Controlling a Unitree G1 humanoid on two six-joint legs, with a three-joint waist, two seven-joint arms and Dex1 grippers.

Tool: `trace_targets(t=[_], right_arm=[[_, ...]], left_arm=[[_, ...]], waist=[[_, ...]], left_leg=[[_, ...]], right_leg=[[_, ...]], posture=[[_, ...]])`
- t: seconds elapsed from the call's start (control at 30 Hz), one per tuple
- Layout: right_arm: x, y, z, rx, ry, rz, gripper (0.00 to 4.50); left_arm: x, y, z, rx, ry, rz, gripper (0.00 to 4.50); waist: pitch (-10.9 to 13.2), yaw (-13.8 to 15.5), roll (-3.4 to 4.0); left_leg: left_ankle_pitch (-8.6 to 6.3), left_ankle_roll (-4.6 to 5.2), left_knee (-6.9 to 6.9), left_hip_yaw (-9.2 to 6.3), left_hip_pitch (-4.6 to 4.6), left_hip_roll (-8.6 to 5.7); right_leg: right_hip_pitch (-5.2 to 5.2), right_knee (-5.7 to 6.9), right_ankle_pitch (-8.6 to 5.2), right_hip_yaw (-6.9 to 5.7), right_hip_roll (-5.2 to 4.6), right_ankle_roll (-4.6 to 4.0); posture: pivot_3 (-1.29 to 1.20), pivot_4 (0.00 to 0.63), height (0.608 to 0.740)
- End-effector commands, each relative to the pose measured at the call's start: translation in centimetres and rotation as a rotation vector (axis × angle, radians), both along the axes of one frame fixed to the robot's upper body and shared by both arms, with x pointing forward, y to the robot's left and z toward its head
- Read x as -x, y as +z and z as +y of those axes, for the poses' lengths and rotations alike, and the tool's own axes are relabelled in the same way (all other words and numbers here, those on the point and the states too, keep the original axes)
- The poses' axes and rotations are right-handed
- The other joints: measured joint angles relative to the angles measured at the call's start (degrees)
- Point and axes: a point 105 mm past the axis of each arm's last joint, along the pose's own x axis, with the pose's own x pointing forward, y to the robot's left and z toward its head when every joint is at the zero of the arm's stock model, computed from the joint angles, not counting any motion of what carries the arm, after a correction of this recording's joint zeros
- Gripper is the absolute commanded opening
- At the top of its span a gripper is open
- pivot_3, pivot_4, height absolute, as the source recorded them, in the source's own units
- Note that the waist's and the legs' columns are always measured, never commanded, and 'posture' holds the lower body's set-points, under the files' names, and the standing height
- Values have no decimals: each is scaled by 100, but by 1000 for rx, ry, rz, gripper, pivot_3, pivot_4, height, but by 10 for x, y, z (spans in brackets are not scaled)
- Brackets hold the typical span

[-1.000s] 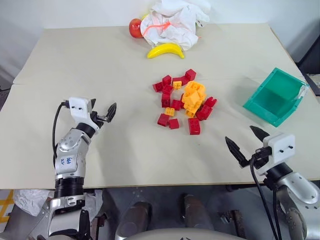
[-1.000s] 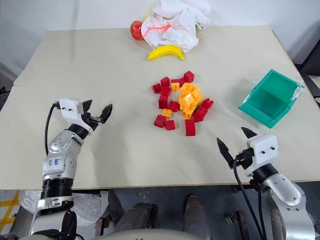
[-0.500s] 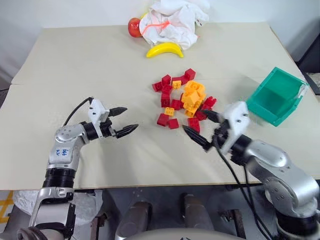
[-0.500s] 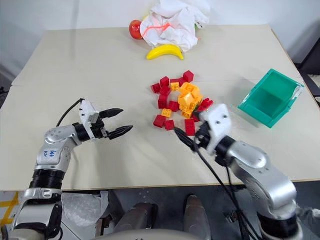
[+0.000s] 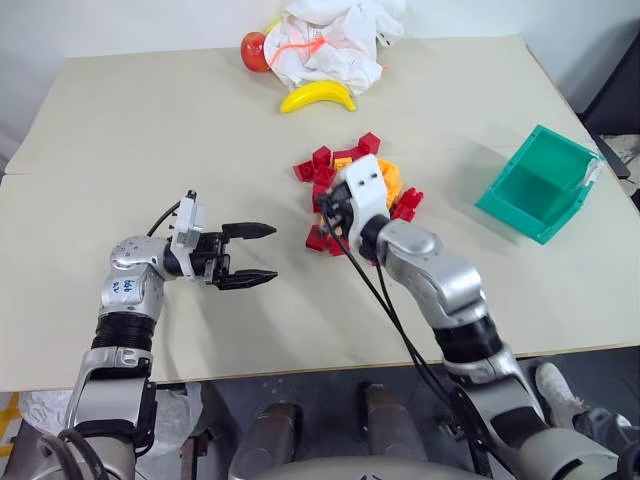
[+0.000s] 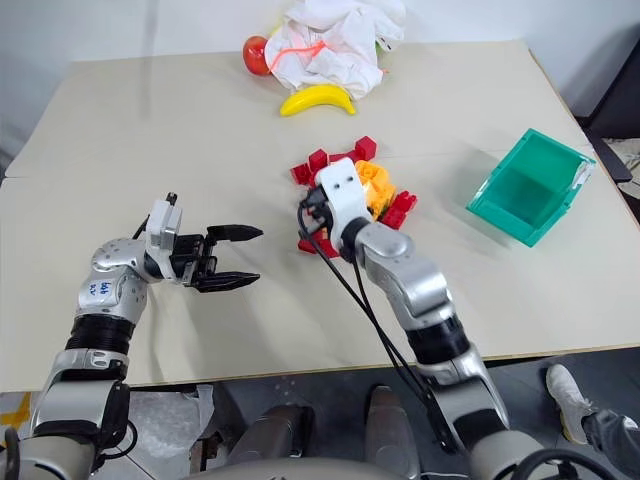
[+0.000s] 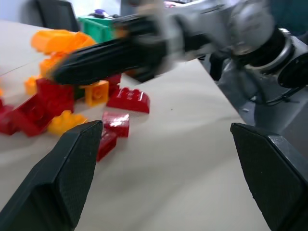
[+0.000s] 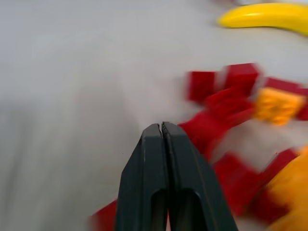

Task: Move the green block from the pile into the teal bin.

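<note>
on the beige table (image 5: 200, 120) the right gripper (image 8: 162, 130), clenched on nothing, is over the pile (image 5: 350, 195), green block partly seen, bin (image 5: 540, 183) well right, left gripper (image 5: 262, 252) spread.

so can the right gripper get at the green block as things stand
Probably not yet: the right gripper is shut over the pile, and the green block is only partly visible among the red and orange-yellow bricks, so likely partly buried.
</note>
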Motion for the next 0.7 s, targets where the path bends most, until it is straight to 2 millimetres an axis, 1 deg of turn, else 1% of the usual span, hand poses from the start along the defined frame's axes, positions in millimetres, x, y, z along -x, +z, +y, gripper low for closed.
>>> trace_targets(t=[0.03,0.1,0.2,0.23,0.37,0.5,0.57,0.6,0.7], right_arm=[[-21,8,-19,-19,-148,-63,19],[-30,6,-29,-28,-231,-65,19],[-37,1,-47,-12,-339,-72,19],[-38,-1,-55,-1,-372,-77,19],[-36,0,-72,19,-429,-90,19],[-21,0,-106,87,-458,-88,19],[-15,-1,-112,121,-430,-81,19],[-10,1,-112,131,-387,-87,19],[6,14,-110,113,-269,-114,19]], left_arm=[[0,5,2,7,-1,-24,4500],[-2,5,2,10,12,-28,4500],[-3,5,0,16,24,-34,4500],[-3,5,-1,17,25,-35,4500],[-4,4,-2,18,33,-38,4500],[-4,3,-3,15,40,-42,4500],[-4,3,-4,14,40,-42,4500],[-4,2,-4,13,39,-43,4500],[-3,2,-5,14,38,-45,4500]], waist=[[0,-13,0],[0,-23,0],[0,-34,1],[1,-35,2],[0,-35,2],[1,-22,2],[1,-5,2],[1,-2,2],[1,-14,2]], left_leg=[[0,0,0,-1,0,0],[0,0,0,0,0,-1],[0,0,-1,0,0,-1],[0,0,-1,0,0,-1],[0,0,1,1,0,-1],[0,0,1,1,0,-2],[0,0,3,1,-1,-4],[0,0,4,1,-2,-5],[0,0,3,5,-2,-1]], right_leg=[[-2,1,0,0,0,0],[-2,1,0,1,-1,0],[-4,2,0,1,0,0],[-4,2,0,1,0,0],[-4,5,0,3,0,0],[-4,6,0,4,0,0],[-4,6,0,5,-2,0],[-3,5,0,5,-2,0],[-4,5,0,7,1,0]], posture=[[0,150,740],[0,150,740],[0,150,740],[0,150,740],[0,150,740],[0,150,740],[0,150,740],[0,150,740],[0,150,740]])
